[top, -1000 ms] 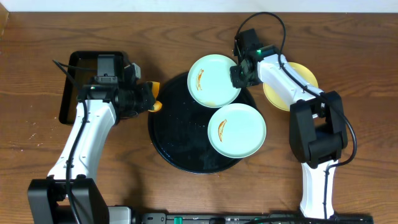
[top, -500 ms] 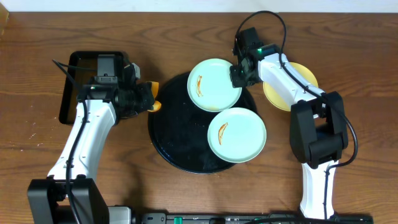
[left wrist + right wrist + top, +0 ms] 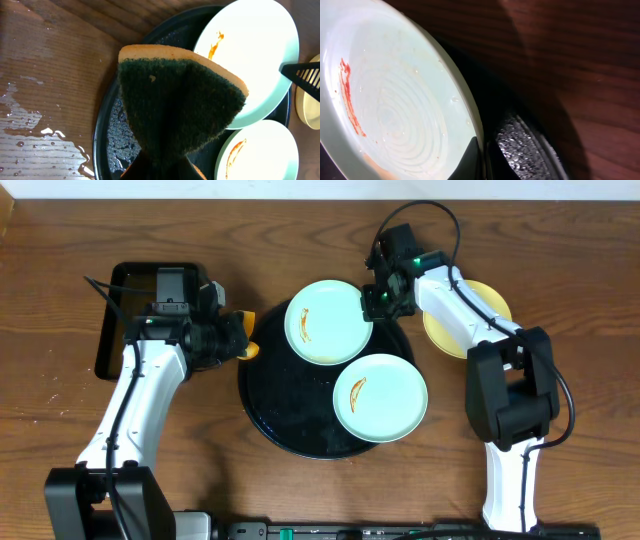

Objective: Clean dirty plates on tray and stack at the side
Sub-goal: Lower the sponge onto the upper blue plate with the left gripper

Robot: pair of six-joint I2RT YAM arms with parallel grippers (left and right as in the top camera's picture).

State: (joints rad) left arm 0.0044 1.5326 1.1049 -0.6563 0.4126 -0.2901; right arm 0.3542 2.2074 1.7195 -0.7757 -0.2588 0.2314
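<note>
The round black tray (image 3: 285, 415) lies mid-table. A mint-blue plate (image 3: 325, 320) with an orange smear is over its upper part. My right gripper (image 3: 372, 302) is shut on that plate's right rim; the plate also fills the left half of the right wrist view (image 3: 395, 110). A second smeared mint-blue plate (image 3: 380, 396) lies on the tray's right side. The pale yellow plate (image 3: 490, 305) rests on the table at right, partly hidden by the right arm. My left gripper (image 3: 243, 338) is shut on a green-and-orange sponge (image 3: 175, 100) at the tray's left edge.
A rectangular black tray (image 3: 125, 315) sits at the far left, partly under the left arm. Water is pooled on the wood left of the round tray (image 3: 30, 135) and beads on the tray floor (image 3: 120, 135).
My right gripper has carried the held mint-blue plate leftward and slightly down over the tray. The left arm and the yellow plate have not moved; the lower plate has shifted slightly down the tray.
</note>
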